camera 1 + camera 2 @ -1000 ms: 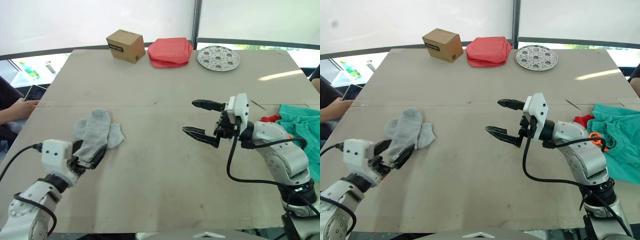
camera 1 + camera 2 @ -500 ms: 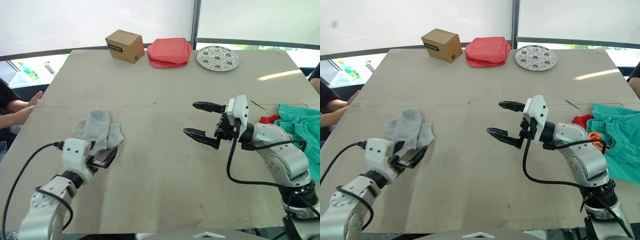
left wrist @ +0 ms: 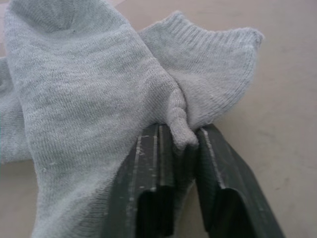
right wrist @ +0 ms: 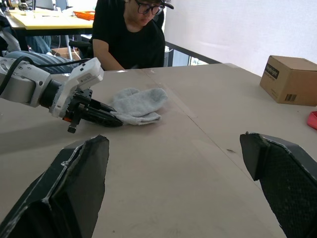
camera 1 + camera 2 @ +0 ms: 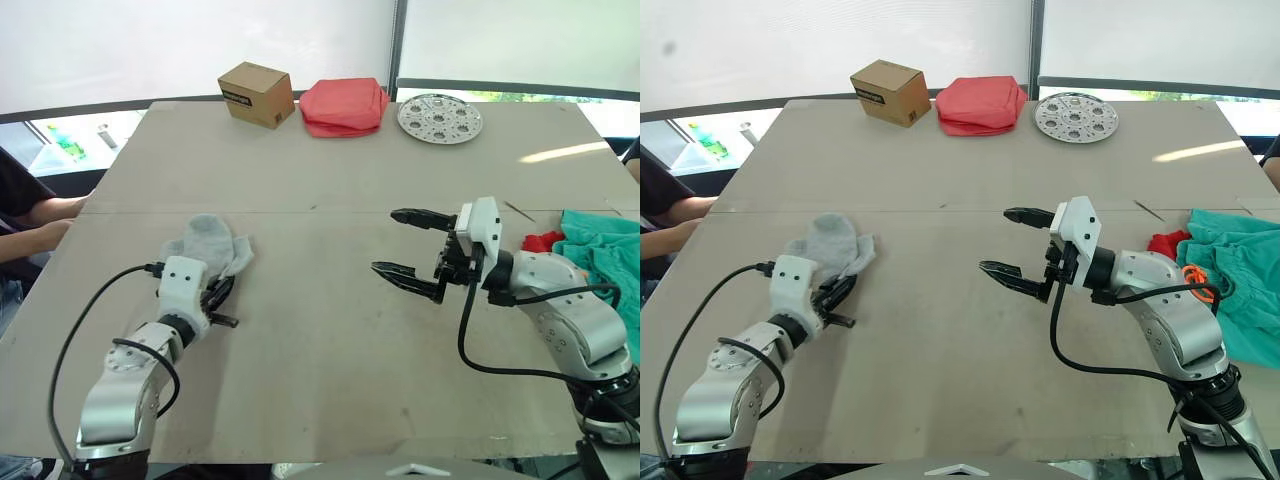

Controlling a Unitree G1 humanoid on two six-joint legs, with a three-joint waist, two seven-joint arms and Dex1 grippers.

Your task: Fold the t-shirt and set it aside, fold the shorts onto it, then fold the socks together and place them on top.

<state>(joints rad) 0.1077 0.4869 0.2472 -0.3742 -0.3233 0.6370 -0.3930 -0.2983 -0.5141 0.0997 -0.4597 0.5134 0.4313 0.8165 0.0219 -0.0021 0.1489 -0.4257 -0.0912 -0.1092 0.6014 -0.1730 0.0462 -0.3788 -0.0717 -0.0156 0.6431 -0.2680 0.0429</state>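
Note:
The light grey socks (image 5: pixel 212 243) lie overlapped and bunched on the left half of the table. My left gripper (image 5: pixel 217 296) is at their near edge, shut on a pinch of sock fabric (image 3: pixel 179 124) that shows between its fingers (image 3: pixel 148 163). My right gripper (image 5: pixel 996 240) hovers open and empty over the table's middle, well apart from the socks (image 4: pixel 138 104). The teal shorts (image 5: pixel 1240 270) with an orange drawstring loop (image 5: pixel 1192 272) lie crumpled at the right edge. A bit of the red t-shirt (image 5: pixel 1162 242) peeks out beside them.
A cardboard box (image 5: pixel 254 93), a folded salmon-pink cloth bundle (image 5: pixel 343 105) and a perforated metal plate (image 5: pixel 439 117) line the far edge. A person (image 4: pixel 130 34) sits at the table's left side, an arm (image 5: pixel 30 232) near the edge.
My left gripper has pushed forward into the socks' near edge and shut on the fabric, bunching the socks. The right arm has stayed put.

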